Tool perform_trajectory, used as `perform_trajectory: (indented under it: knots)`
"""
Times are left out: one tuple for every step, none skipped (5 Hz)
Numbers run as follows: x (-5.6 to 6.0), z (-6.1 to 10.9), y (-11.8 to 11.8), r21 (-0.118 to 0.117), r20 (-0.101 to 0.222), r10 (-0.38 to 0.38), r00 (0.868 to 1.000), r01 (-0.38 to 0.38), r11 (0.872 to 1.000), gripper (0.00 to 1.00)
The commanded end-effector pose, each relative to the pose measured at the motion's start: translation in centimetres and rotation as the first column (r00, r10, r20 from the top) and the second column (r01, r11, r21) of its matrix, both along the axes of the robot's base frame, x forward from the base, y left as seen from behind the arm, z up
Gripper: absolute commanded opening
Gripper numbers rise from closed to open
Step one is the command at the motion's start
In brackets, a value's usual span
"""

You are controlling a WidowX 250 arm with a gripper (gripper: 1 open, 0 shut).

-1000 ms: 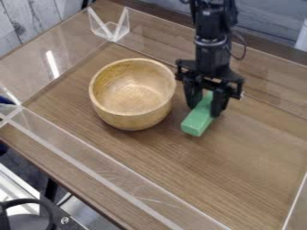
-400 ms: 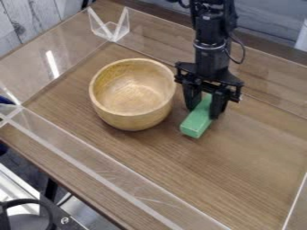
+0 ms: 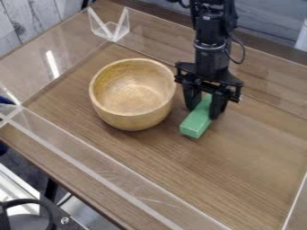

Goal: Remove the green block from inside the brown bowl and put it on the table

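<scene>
Camera view: my fingers (image 3: pixel 207 109) are closed on the green block (image 3: pixel 198 119), which touches the counter (image 3: pixel 228 171) right of the brown bowl (image 3: pixel 132 92). Lots of room lower right. Block's top is mostly in view.

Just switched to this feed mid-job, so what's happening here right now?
The single arm's gripper points straight down, shut on the green block, which rests on the table just right of the brown bowl. The bowl is empty. The block is being grasped, not set down; the lift comes next.
</scene>
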State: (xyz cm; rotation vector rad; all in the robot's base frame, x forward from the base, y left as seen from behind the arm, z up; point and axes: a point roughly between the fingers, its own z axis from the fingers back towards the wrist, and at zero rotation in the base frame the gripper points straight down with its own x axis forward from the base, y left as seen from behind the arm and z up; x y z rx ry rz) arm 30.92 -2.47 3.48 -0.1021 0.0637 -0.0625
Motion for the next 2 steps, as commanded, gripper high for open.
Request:
perform_trajectory:
  knots:
    - [0.5,0.74,0.31,0.001,0.025,-0.007,1.0,0.007,1.0,0.0]
    - [0.47,0.75,0.41,0.001,0.024,-0.008,1.0,0.008,1.0,0.0]
